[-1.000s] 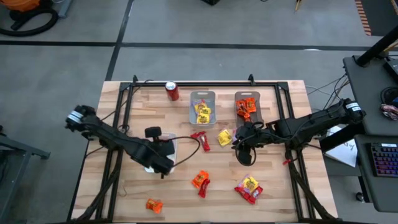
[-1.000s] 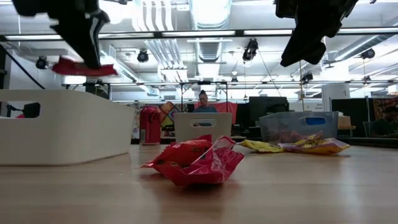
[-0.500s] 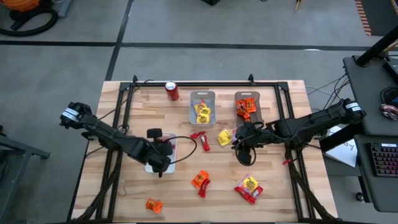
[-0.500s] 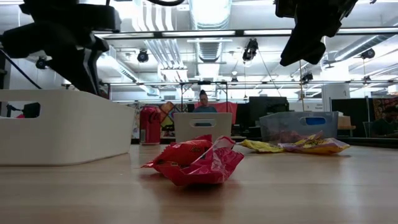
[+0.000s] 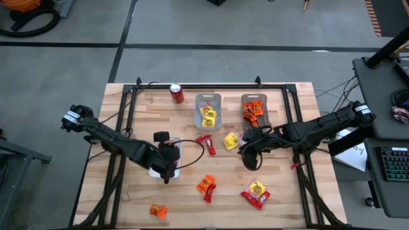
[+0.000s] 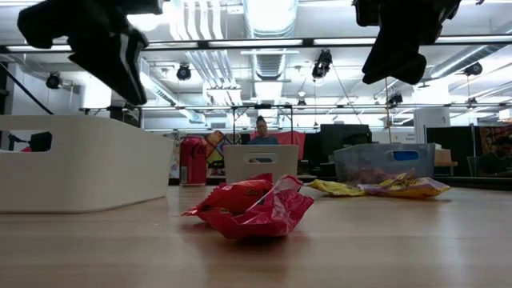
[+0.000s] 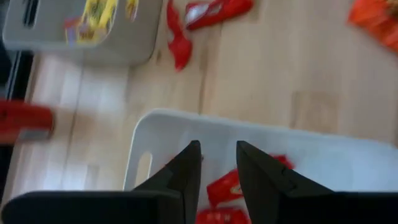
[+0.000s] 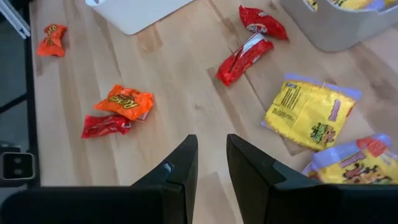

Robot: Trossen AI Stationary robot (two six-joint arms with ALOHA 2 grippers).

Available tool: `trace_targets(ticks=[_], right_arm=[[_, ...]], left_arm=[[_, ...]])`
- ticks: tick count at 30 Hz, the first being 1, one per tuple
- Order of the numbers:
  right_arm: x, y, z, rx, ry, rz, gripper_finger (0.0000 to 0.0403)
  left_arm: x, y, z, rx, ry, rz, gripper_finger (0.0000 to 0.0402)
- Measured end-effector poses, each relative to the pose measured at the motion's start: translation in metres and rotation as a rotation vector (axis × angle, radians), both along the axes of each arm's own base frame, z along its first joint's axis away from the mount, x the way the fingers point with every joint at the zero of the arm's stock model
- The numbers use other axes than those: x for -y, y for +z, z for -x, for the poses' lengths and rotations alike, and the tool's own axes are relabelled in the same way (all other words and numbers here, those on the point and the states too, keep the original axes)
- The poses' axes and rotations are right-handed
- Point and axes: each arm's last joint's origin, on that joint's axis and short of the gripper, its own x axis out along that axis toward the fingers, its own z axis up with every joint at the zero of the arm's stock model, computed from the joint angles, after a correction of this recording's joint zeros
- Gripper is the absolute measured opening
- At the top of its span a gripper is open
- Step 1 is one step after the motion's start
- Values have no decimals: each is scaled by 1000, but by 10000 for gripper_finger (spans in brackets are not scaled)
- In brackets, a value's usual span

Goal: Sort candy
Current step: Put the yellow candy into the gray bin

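My left gripper (image 5: 169, 167) (image 7: 217, 148) hangs open over the white tray (image 7: 205, 121) (image 5: 178, 145) at the table's left middle, with nothing between its fingers. Red candy packets (image 7: 227, 185) lie inside that tray below it. My right gripper (image 5: 250, 153) (image 8: 211, 140) hovers open at the right middle, above bare wood, beside a yellow candy (image 8: 309, 113) (image 5: 231, 141) and near a red candy (image 8: 244, 57) (image 5: 206, 142). More candy lies loose toward the near edge: orange and red (image 5: 206, 185), yellow and red (image 5: 255, 191), orange (image 5: 158, 210).
At the back stand a grey tray (image 5: 208, 101) holding yellow candy and a clear tray (image 5: 252, 99) holding orange candy. A red soda can (image 5: 177, 93) stands at the far left. A black frame (image 5: 130, 102) borders the table. A person shows far behind in the low view.
My left gripper, which held a red candy above the white tray, has tipped downward over the tray and opened, letting the candy go; the candy has dropped out of its fingers into the tray. My right gripper has rolled slightly in place.
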Motion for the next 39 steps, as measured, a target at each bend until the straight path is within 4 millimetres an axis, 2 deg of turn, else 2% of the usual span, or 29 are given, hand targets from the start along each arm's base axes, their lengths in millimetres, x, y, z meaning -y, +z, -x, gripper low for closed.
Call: trace_targets(ticks=[11,15,21,26,33,39], right_arm=[[-12,-4,2,-53,-64,-178,79],[-9,-13,5,-194,-172,-192,79],[7,-15,15,-462,-300,-117,79],[-4,-22,32,-664,-302,-192,79],[-15,-23,37,-685,-351,-221,81],[-19,-23,38,-674,-365,-223,116]], left_arm=[[25,15,-6,156,-280,-9,78],[28,25,-4,253,-436,64,78],[19,46,4,378,-517,65,77],[14,55,10,413,-507,67,77],[8,51,6,372,-557,-14,77],[-3,42,-2,316,-608,-12,77]])
